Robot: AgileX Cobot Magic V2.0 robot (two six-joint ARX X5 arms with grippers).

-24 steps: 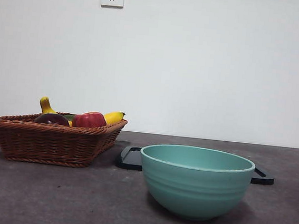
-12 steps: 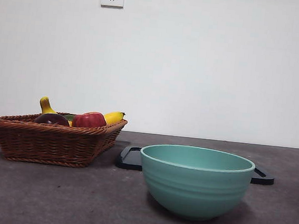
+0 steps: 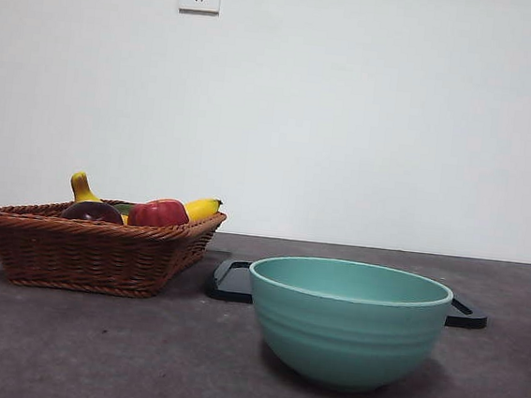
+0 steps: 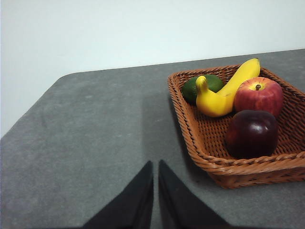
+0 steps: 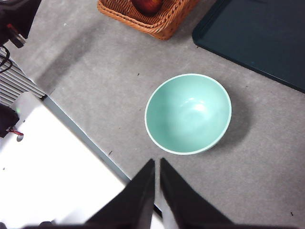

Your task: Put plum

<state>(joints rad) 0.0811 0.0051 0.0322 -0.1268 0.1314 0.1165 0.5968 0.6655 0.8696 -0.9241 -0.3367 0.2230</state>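
The plum (image 4: 252,133), dark maroon and glossy, lies in the wicker basket (image 4: 238,167) by its near rim; in the front view the plum (image 3: 93,212) peeks over the basket (image 3: 91,253) at the left. My left gripper (image 4: 156,167) is shut with nothing in it, over bare table a short way from the basket's side. High above the table, my right gripper (image 5: 157,164) is shut and holds nothing, looking down on the teal bowl (image 5: 188,113). Neither arm shows in the front view.
A red apple (image 4: 259,95), a yellow banana (image 4: 228,90) and a green fruit (image 4: 201,86) share the basket. The teal bowl (image 3: 347,321) stands front centre, with a dark tray (image 3: 231,281) behind it. The table's edge and a white surface (image 5: 52,176) lie below the right gripper.
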